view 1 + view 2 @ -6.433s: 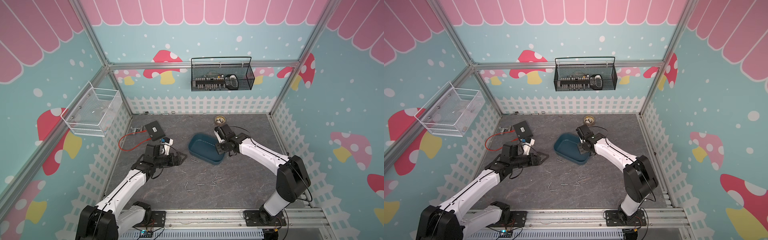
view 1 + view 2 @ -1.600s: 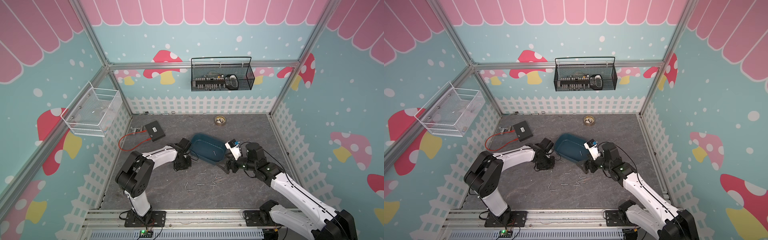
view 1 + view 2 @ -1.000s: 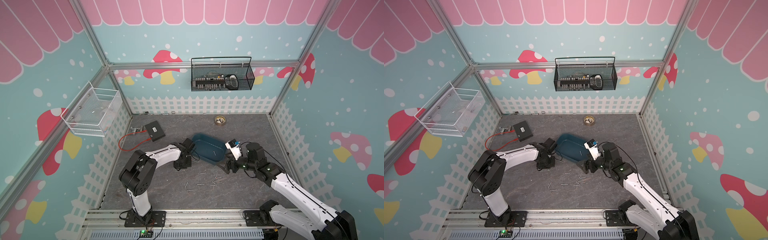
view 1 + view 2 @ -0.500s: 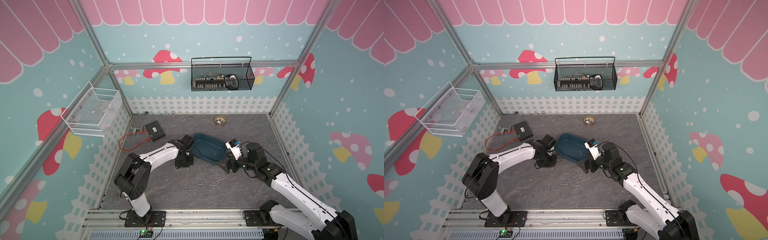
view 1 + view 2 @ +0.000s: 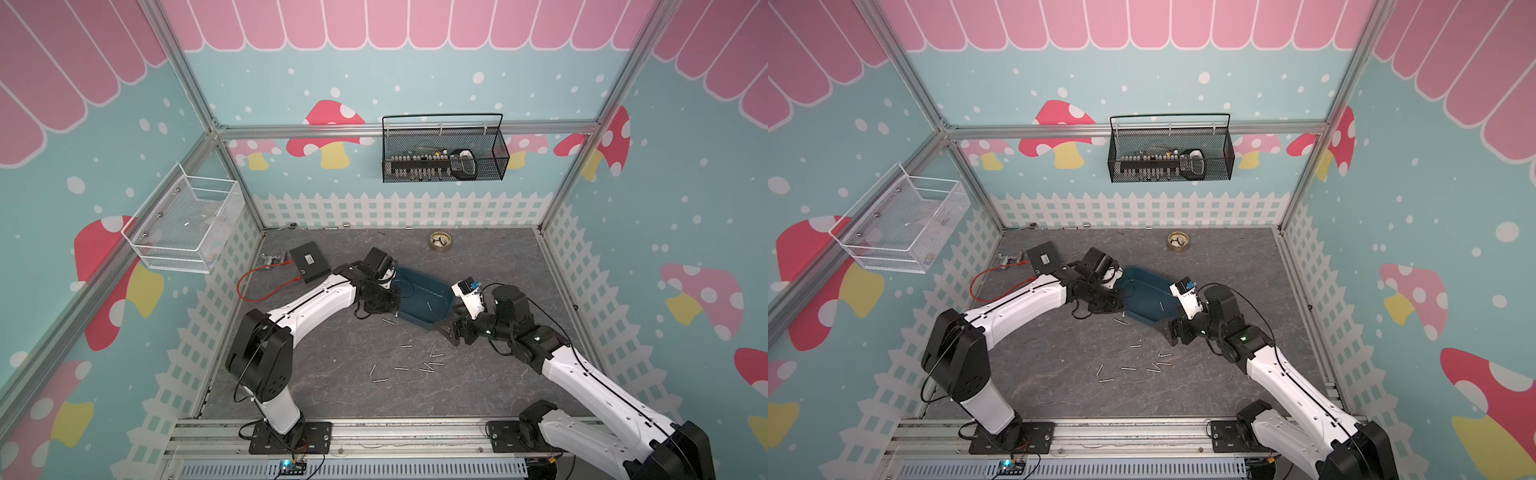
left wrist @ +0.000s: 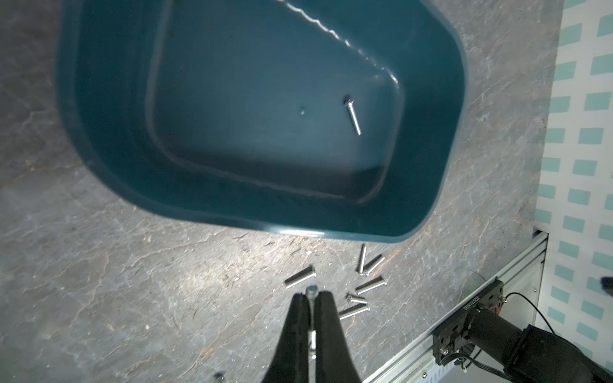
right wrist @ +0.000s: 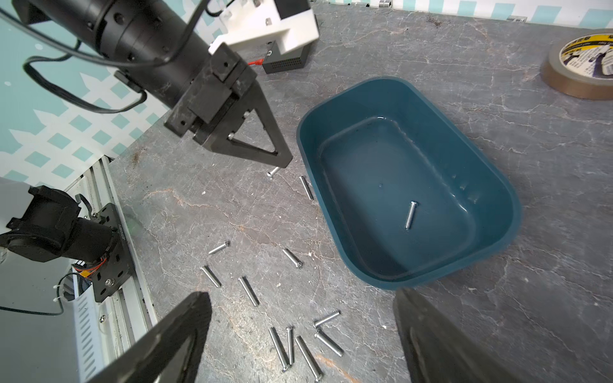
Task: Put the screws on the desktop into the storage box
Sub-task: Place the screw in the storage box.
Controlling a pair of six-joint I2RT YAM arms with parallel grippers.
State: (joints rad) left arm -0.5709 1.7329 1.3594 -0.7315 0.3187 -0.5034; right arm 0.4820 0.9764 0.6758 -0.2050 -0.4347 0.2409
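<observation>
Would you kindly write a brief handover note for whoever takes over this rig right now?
Left gripper: shut on one thin silvery metal screw, beside the rim of the dark teal-blue plastic storage tub, not yet over it.
Right gripper: open, empty, over the dark grey marbled desktop near the tub.
Done: one screw lies in the tub.
Left to do: drop the held screw in, then collect about ten loose screws from the desktop.

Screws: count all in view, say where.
12 screws: one in the storage box, one in the left end effector, one on the desktop beside the box, nine scattered farther out; arms may hide more.
</observation>
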